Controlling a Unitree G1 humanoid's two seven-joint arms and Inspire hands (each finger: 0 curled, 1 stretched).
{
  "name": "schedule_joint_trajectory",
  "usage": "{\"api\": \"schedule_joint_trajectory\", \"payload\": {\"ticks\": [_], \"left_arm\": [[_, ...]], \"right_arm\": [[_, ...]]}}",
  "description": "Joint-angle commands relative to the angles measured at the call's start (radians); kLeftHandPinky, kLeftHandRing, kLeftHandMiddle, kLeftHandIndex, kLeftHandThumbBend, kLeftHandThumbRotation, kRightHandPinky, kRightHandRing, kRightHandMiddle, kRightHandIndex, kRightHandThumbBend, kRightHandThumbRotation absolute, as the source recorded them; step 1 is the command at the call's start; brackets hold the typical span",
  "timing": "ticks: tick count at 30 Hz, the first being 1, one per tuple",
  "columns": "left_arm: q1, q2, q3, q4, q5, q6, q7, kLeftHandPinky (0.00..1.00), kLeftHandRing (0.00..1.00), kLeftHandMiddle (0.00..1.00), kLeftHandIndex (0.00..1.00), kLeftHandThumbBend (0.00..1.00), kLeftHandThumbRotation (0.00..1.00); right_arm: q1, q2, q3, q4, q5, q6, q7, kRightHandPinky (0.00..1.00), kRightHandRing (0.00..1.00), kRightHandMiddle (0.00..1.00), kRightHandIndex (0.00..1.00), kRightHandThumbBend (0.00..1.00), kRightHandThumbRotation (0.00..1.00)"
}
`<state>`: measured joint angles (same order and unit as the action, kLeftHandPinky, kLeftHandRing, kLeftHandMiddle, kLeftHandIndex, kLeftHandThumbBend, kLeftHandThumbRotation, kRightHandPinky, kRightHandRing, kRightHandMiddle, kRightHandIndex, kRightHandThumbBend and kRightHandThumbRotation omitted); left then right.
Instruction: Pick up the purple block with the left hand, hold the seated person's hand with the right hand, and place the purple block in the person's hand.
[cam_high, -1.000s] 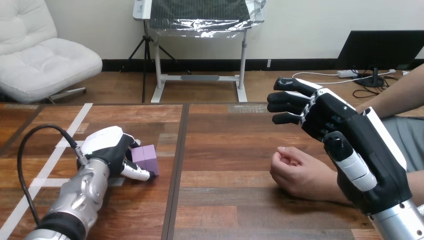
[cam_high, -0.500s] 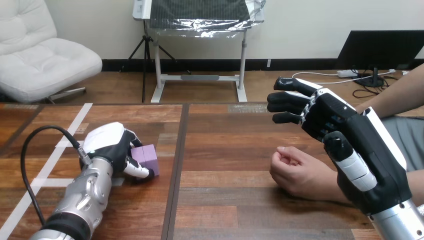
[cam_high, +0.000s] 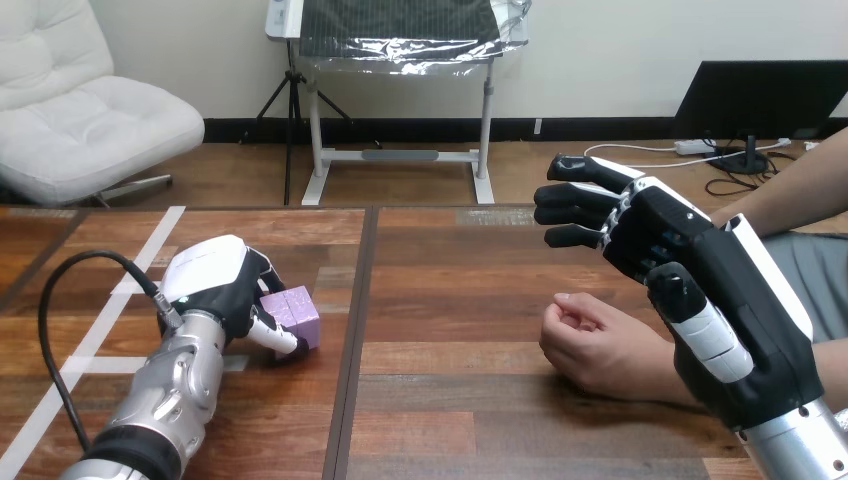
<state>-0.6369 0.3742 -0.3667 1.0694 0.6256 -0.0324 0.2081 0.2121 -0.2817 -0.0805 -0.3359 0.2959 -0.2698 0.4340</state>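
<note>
Fingers (cam_high: 278, 338) of left hand (cam_high: 215, 285) clamped on one purple block (cam_high: 298, 312); right hand (cam_high: 700, 270) straight-fingered, near one person's hand (cam_high: 590, 345).

so the left hand (cam_high: 215, 285) covers the purple block's (cam_high: 300, 312) left side, the right hand (cam_high: 720, 280) blocks the person's wrist, and their arm (cam_high: 800, 190) gets cut off at the right edge

My left forearm (cam_high: 165, 400) reaches forward low, and my left hand (cam_high: 215, 288) has its fingers and thumb curled round the purple block (cam_high: 297, 310). My right hand (cam_high: 700, 260) is raised, fingers straight, pointing left, thumb loose.
</note>
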Motion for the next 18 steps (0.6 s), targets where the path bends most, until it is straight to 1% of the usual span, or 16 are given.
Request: {"api": "schedule_joint_trajectory", "payload": {"ticks": [1, 4, 9, 18], "left_arm": [[-0.044, 0.000, 0.000, 0.006, -0.004, -0.020, 0.034, 0.14, 0.20, 0.31, 0.51, 0.67, 0.00], [-0.045, -0.002, -0.001, 0.006, -0.004, -0.014, 0.030, 0.14, 0.20, 0.31, 0.51, 0.67, 0.00], [-0.045, -0.002, -0.001, 0.004, -0.005, -0.010, 0.027, 0.15, 0.22, 0.33, 0.51, 0.67, 0.00], [-0.038, 0.000, -0.002, -0.004, -0.003, -0.015, 0.033, 0.15, 0.22, 0.33, 0.51, 0.68, 0.00]], "right_arm": [[-0.040, -0.003, -0.016, -0.031, 0.009, -0.012, -0.002, 0.74, 0.77, 0.78, 0.81, 0.98, 0.80], [-0.037, -0.003, -0.017, -0.034, -0.001, -0.008, -0.009, 0.73, 0.77, 0.78, 0.81, 0.98, 0.80], [-0.035, -0.003, -0.016, -0.037, 0.001, -0.004, -0.010, 0.74, 0.77, 0.77, 0.81, 0.99, 0.80], [-0.036, -0.004, -0.017, -0.029, -0.018, -0.013, -0.014, 0.74, 0.77, 0.78, 0.80, 0.99, 0.81]]}}
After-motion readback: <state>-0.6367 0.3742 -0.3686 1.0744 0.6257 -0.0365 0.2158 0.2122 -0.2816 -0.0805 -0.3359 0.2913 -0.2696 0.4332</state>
